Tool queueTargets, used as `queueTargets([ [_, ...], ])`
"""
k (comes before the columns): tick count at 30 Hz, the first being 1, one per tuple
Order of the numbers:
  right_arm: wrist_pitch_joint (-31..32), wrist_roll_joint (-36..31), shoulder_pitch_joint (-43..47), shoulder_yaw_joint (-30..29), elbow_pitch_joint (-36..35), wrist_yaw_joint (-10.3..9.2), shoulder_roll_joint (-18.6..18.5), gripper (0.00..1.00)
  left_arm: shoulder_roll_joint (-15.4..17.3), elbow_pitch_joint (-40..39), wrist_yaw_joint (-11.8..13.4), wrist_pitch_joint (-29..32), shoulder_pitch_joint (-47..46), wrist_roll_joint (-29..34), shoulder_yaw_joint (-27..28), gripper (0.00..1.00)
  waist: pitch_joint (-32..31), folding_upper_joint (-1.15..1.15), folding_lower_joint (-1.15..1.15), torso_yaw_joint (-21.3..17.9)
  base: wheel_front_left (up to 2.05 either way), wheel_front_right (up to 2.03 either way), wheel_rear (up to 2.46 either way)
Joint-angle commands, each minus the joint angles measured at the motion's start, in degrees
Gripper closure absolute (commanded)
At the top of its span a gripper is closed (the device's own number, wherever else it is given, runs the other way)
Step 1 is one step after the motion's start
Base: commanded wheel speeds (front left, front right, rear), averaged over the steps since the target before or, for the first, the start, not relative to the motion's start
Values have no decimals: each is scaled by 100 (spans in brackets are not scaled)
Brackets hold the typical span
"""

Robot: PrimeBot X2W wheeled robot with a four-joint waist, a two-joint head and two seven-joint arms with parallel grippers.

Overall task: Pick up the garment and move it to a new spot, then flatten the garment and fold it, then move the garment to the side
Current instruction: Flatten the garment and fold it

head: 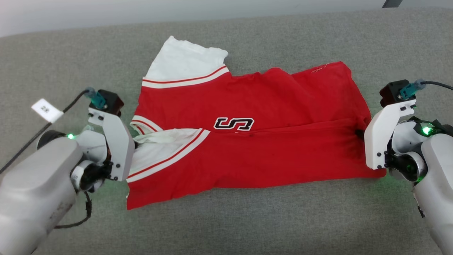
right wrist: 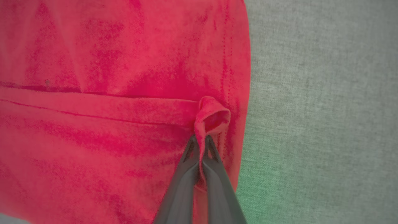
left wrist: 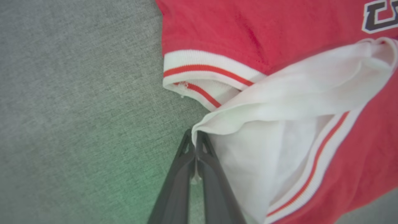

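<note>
The garment [head: 254, 159], a red jersey with white sleeves and a dark print [head: 234, 123], lies spread across the grey surface with its near half folded over the far half. One white sleeve [head: 184, 62] sticks out at the back left. My left gripper [left wrist: 195, 138] is shut on the edge of the other white sleeve [left wrist: 279, 102] at the garment's left end. At the right end, my right gripper [right wrist: 202, 140] is shut on a pinched loop of red hem [right wrist: 213, 116]. Its dark fingertips [head: 359, 134] meet the cloth.
Grey fabric-covered surface [head: 247, 223] runs all around the garment, with open room in front and behind. A pale wall [head: 106, 10] borders it at the back. A white tag [head: 47, 109] hangs on the left arm's cable.
</note>
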Motion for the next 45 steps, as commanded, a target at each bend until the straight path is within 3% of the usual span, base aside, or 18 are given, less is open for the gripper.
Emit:
queueTargets([
  [1,-83,108,-106,118,71,-9,-12,95,-66,201,-74,22,-76,9,-26,23,-46,0,0,26,0,0,0],
  [2,-112,140,-136,187,89,-9,-47,79,-91,271,-97,-17,-105,-25,16,0,-74,0,0,40,0,0,0],
  [3,-143,173,-163,253,86,-9,-85,71,-109,334,-100,-35,-126,-69,62,0,-97,0,0,49,0,0,0],
  [4,-143,173,-163,253,86,-9,-85,71,-109,334,-100,-35,-126,-69,62,0,-97,0,0,49,0,0,0],
  [5,-205,203,-180,288,61,-9,-119,56,-116,373,-89,-60,-152,-80,96,0,-128,0,0,62,0,0,0],
  [6,-250,262,-184,323,38,-9,-154,35,-111,380,-94,-78,-188,-61,105,0,-160,0,0,77,0,0,0],
  [7,-299,326,-173,357,16,-9,-188,0,-92,368,-99,-107,-212,-74,136,0,-191,0,0,89,0,0,0],
  [11,-514,509,-59,420,-99,-9,-333,0,67,171,-15,-82,-198,-117,181,0,-331,0,0,146,0,0,0],
  [15,-926,520,86,296,-342,-9,-460,0,275,-303,266,47,-73,-162,195,0,-465,0,0,207,0,0,0],
  [22,-1861,210,586,-239,-998,-9,-466,0,730,-1560,1063,624,368,-559,199,0,-563,0,0,210,0,0,0],
  [26,-2230,-26,938,-690,-1461,-9,-276,0,985,-2214,1521,838,672,-870,249,0,-512,0,0,119,0,0,0],
  [31,-2380,-331,1422,-1259,-2067,-9,37,0,1212,-2665,1918,975,1005,-1097,223,0,-397,0,0,-37,0,0,0],
  [36,-2289,-536,1859,-1733,-2652,-9,337,0,1190,-2576,1968,789,1268,-1250,279,0,-248,0,0,-187,0,0,0],
  [43,-2027,-710,2317,-2255,-3246,-9,673,0,854,-1866,1707,501,1545,-1389,286,0,-86,0,0,-300,0,0,0],
  [44,-1977,-703,2379,-2316,-3309,-9,707,0,778,-1742,1638,450,1576,-1457,321,3,-74,0,0,-306,0,0,0],
  [45,-1914,-717,2436,-2368,-3363,-9,747,0,716,-1655,1534,432,1587,-1451,304,13,-62,0,0,-312,0,0,0],
])
